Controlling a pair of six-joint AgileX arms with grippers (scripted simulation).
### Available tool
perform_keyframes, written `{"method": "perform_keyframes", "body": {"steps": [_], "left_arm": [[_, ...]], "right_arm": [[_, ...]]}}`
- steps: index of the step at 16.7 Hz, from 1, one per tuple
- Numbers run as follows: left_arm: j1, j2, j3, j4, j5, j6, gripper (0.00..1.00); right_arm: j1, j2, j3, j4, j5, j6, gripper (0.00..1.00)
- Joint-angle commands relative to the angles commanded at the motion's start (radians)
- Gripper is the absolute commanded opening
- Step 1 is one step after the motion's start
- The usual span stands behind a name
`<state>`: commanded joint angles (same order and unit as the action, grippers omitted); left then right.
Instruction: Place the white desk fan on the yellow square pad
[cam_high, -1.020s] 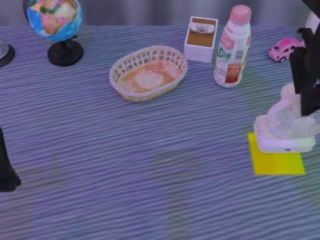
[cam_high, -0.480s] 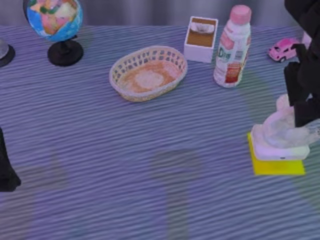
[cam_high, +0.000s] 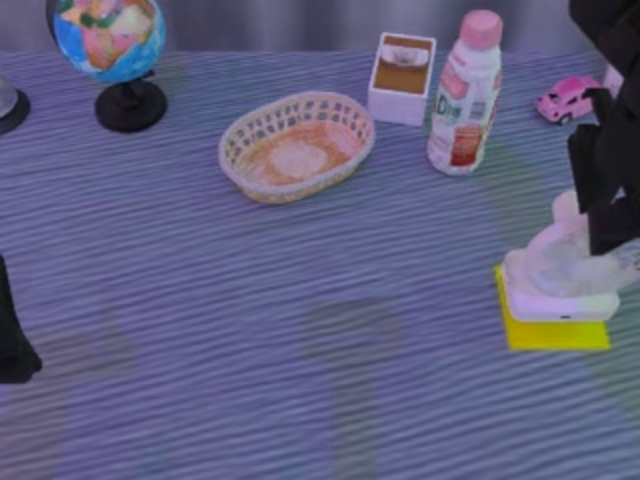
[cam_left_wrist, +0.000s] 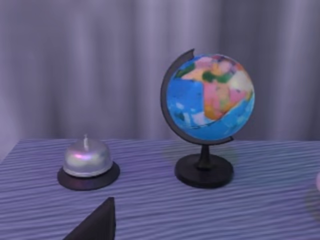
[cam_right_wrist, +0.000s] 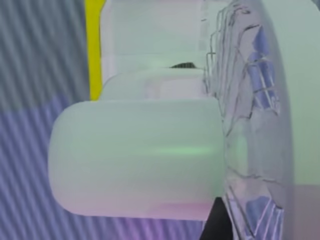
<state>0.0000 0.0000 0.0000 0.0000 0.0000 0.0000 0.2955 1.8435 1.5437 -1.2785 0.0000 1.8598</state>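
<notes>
2 right gripper (cam_high: 606, 190) fingers straddle the white desk fan (cam_high: 565, 272) on the yellow square pad (cam_high: 553, 326); their grip can't be told.

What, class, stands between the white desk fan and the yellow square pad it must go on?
Nothing visible does. The white desk fan already sits with its base over the yellow square pad near the table's right edge, the right pincer at its head. The bottle and toy car stand farther back.

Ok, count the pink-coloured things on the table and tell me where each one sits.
2. The pink toy car sits at the far right of the table; the bottle with a pink cap stands just left of it, beside the white box. Anything behind the right arm would be hidden.
</notes>
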Motion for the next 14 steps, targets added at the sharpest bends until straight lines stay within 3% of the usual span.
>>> {"method": "perform_keyframes", "body": {"steps": [8,14], "left_arm": [[0.0,0.0,0.0,0.0,0.0,0.0,1.0],[0.0,0.0,0.0,0.0,0.0,0.0,1.0]], "right_arm": [[0.0,0.0,0.0,0.0,0.0,0.0,0.98],[0.0,0.0,0.0,0.0,0.0,0.0,1.0]]}}
